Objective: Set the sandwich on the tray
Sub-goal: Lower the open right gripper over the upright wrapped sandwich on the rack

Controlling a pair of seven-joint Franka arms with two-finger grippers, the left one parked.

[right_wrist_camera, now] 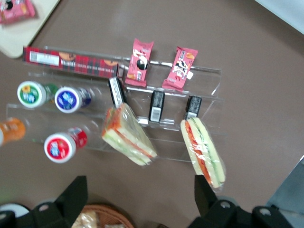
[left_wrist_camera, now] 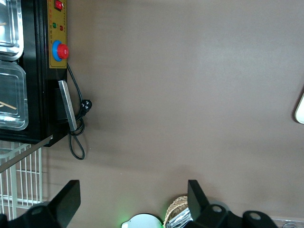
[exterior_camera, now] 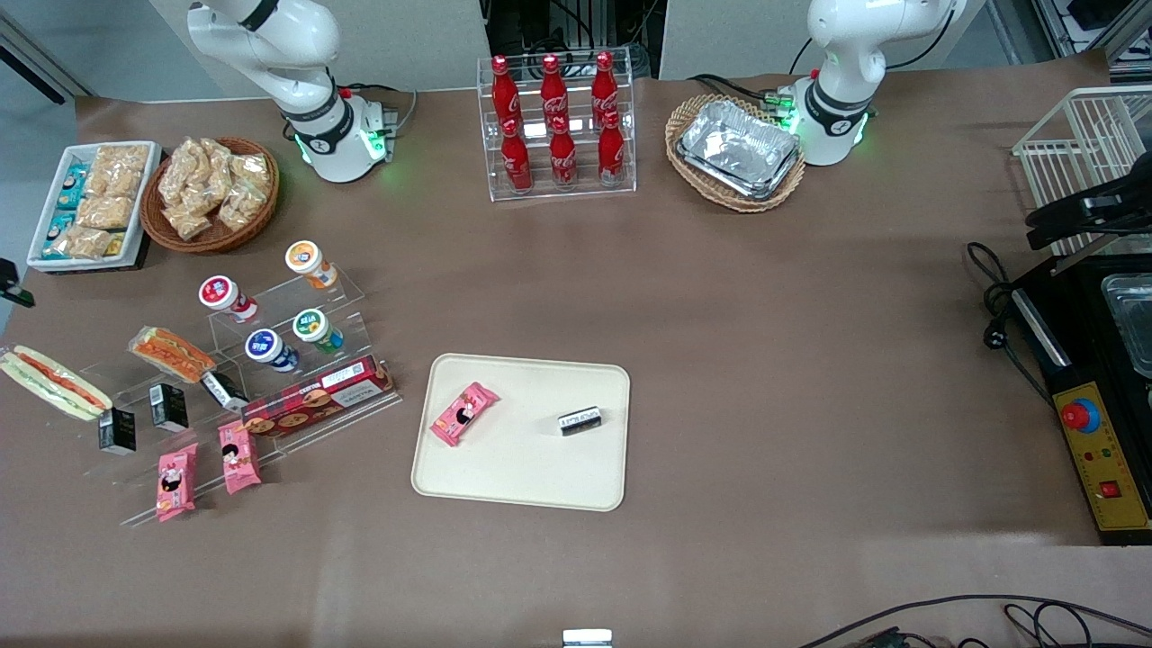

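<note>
The sandwich (exterior_camera: 54,382), a long pale wedge in clear wrap with red and green stripes, lies on the acrylic rack at the working arm's end of the table; it also shows in the right wrist view (right_wrist_camera: 203,151). The tray (exterior_camera: 522,472), cream-beige, lies near the table's middle, and its corner shows in the right wrist view (right_wrist_camera: 19,35). My right gripper (right_wrist_camera: 140,199) is open and empty, high above the rack, with one fingertip (right_wrist_camera: 205,192) over the sandwich's end. The gripper is mostly out of the front view.
A shorter orange-brown sandwich (exterior_camera: 171,353) lies on the acrylic rack (exterior_camera: 297,360) with yogurt cups, black boxes, pink packs and a red biscuit box (exterior_camera: 317,396). A pink pack (exterior_camera: 463,413) and a black box (exterior_camera: 579,420) lie on the tray. A snack basket (exterior_camera: 211,193) stands farther from the camera.
</note>
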